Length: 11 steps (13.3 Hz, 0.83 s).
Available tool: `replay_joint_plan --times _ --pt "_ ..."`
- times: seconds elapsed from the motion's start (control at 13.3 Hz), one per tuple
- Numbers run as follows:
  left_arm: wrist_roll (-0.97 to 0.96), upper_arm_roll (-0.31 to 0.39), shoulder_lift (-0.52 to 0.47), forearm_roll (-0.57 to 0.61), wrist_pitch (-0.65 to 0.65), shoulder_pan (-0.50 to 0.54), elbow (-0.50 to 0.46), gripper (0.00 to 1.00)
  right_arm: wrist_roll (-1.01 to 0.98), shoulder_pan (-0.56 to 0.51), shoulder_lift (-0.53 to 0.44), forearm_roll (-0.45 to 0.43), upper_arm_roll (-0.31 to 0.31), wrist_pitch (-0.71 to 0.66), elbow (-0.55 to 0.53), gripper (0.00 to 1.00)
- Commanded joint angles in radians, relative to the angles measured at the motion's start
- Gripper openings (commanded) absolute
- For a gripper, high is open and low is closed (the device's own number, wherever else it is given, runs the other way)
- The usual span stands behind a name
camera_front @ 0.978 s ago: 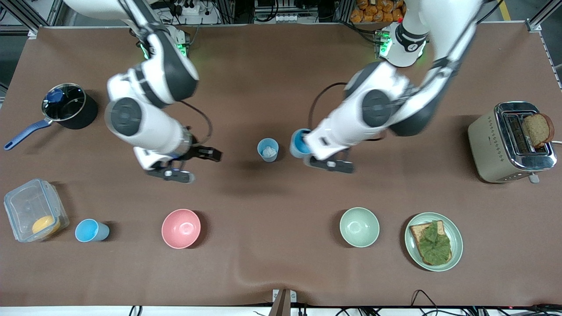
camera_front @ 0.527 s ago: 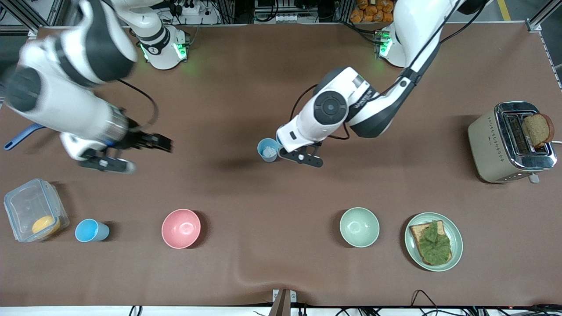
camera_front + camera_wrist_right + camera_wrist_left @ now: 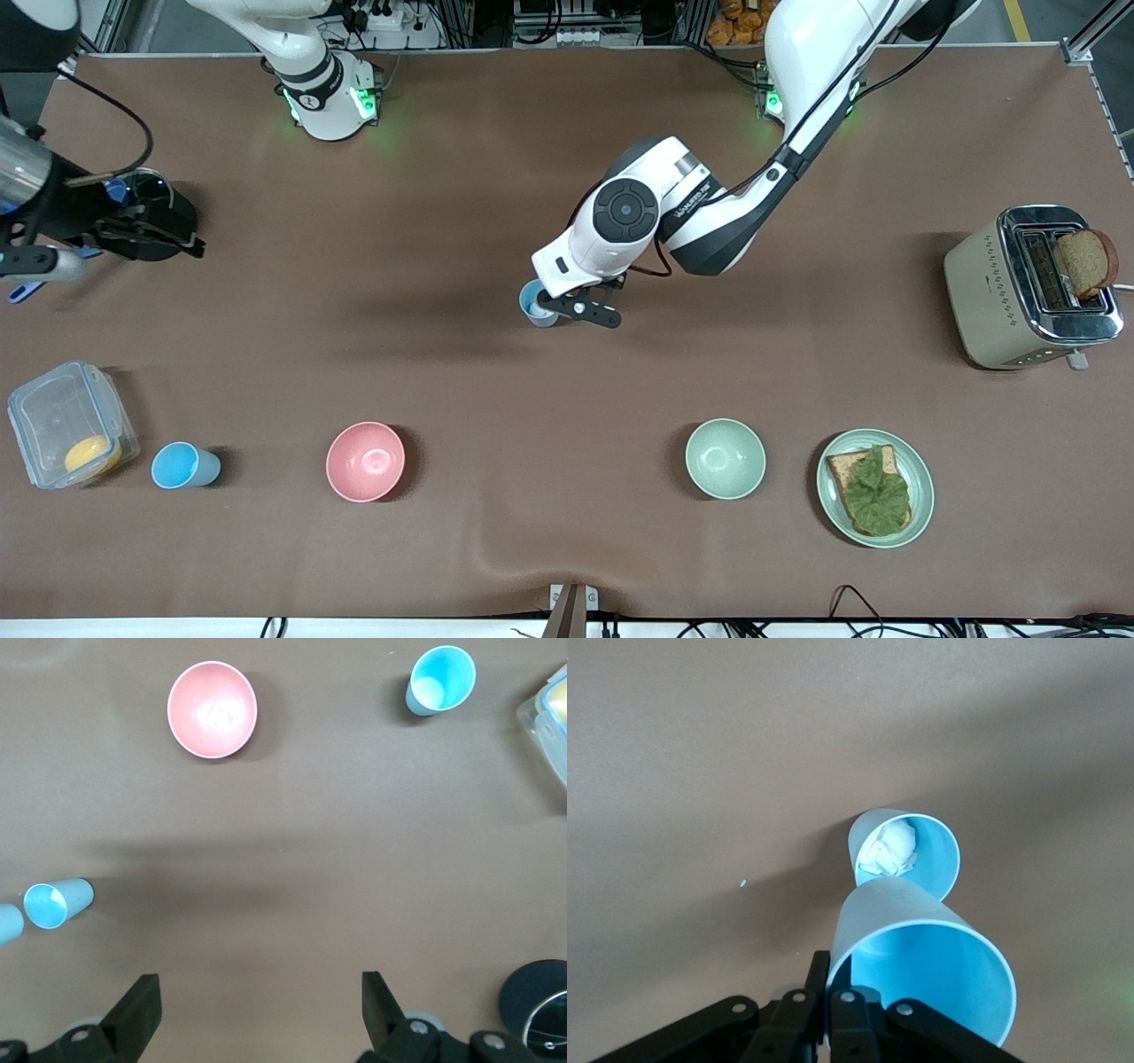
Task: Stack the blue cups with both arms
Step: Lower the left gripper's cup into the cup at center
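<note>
The left pincer (image 3: pixel 824 1028), clamped on a blue cup (image 3: pixel 921 961), has drifted over the paper-stuffed cup (image 3: pixel 534 307) at mid-bench. The right pincer (image 3: pixel 133 232) (fingers spread wide, empty) has swung out above the pot (image 3: pixel 164 213).

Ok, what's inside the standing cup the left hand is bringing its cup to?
A crumpled whitish wad sits in the standing cup. The left hand holds its cup just above; the wad hides the bottom.

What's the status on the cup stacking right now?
Left gripper shut on held blue cup, over the standing blue cup. Right gripper open, waiting over the pot. White wad inside the standing cup.
</note>
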Motion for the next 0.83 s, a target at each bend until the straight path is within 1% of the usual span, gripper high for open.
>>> replay_joint_plan --times 0.0,0.08,0.23,0.3,0.53,0.68,0.75 --pt "-0.032 0.041 0.022 0.030 0.037 -0.048 0.020 0.00 -0.010 -0.006 -0.034 -0.031 0.011 -0.003 -0.009 1.00" --pt "-0.042 0.063 0.025 0.029 0.052 -0.074 0.020 0.00 -0.012 -0.006 -0.034 -0.036 0.008 -0.027 0.017 1.00" --pt "-0.078 0.080 0.028 0.030 0.072 -0.099 0.020 0.00 -0.012 -0.006 -0.022 -0.050 0.014 -0.087 0.093 1.00" --pt "-0.081 0.082 0.033 0.030 0.075 -0.099 0.020 0.00 -0.009 -0.006 -0.021 -0.068 0.016 -0.095 0.103 1.00" --pt "-0.086 0.085 0.038 0.030 0.083 -0.111 0.020 0.00 -0.010 -0.018 -0.016 -0.075 0.013 -0.097 0.106 1.00" --pt "-0.086 0.117 0.048 0.030 0.110 -0.144 0.020 0.00 -0.010 -0.050 0.008 -0.082 0.010 -0.098 0.139 1.00" --pt "-0.086 0.137 0.051 0.029 0.126 -0.159 0.020 0.00 -0.013 -0.056 0.009 -0.100 0.010 -0.100 0.143 1.00"
